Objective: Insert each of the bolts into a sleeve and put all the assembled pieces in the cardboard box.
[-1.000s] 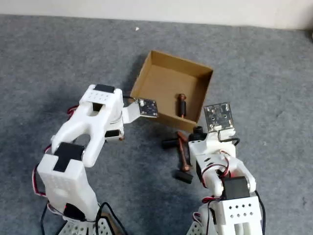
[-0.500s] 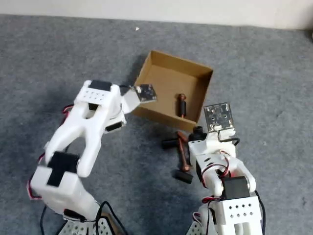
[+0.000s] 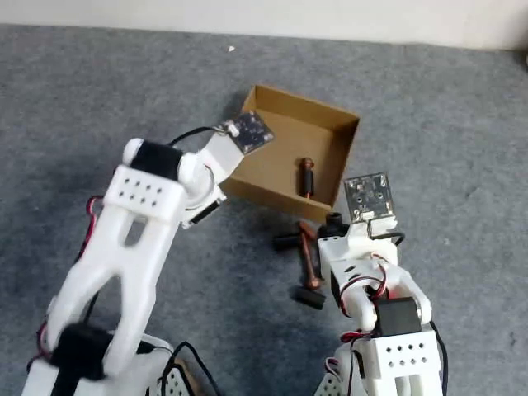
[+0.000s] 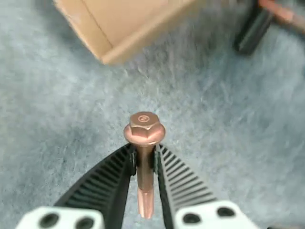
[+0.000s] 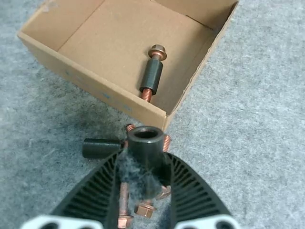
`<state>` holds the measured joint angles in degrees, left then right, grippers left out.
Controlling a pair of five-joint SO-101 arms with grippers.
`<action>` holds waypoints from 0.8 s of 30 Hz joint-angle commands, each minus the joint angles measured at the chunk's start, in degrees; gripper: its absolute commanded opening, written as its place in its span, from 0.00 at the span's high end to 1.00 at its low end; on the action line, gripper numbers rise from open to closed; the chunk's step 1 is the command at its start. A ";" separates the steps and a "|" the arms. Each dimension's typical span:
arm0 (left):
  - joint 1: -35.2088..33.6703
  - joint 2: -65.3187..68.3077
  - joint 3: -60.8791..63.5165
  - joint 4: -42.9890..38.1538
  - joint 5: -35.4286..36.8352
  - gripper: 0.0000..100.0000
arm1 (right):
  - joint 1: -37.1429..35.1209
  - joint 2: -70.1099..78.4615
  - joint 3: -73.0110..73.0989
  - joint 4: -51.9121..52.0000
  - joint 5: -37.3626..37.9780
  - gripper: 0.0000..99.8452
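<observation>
Each arm's jaws grip one part near the cardboard box (image 3: 309,104).
High view: loose bolts (image 3: 308,260) and sleeves (image 3: 285,242) lie on the grey worktop (image 3: 99,91) just outside the box. Left wrist: the left jaws are clenched on a copper bolt (image 4: 145,162), its hex head past their tips and the box corner beyond. Right wrist: the right jaws grasp a black sleeve (image 5: 147,149) with its bore open; beyond it an assembled piece (image 5: 153,72) lies in the box.
</observation>
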<state>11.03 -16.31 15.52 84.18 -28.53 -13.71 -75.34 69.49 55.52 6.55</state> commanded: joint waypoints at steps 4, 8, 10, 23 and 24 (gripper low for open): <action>4.26 -14.11 1.36 0.00 10.99 0.99 | 0.31 -1.54 -0.57 0.22 -0.44 0.99; 7.69 -21.14 7.25 -0.97 11.34 0.99 | 0.31 -1.54 -0.66 1.36 -0.44 0.99; 9.01 -24.84 10.24 -2.20 11.43 0.99 | 0.04 -1.63 -1.01 3.65 -0.44 0.99; 9.36 -50.24 30.64 -27.60 29.01 0.99 | -6.29 -30.20 6.37 3.21 -0.35 0.99; 9.36 -52.09 32.13 -29.89 30.68 0.99 | -7.25 -30.64 7.69 2.33 -0.35 0.99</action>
<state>19.21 -60.70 44.09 63.25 -3.47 -18.90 -101.71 75.38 60.62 6.46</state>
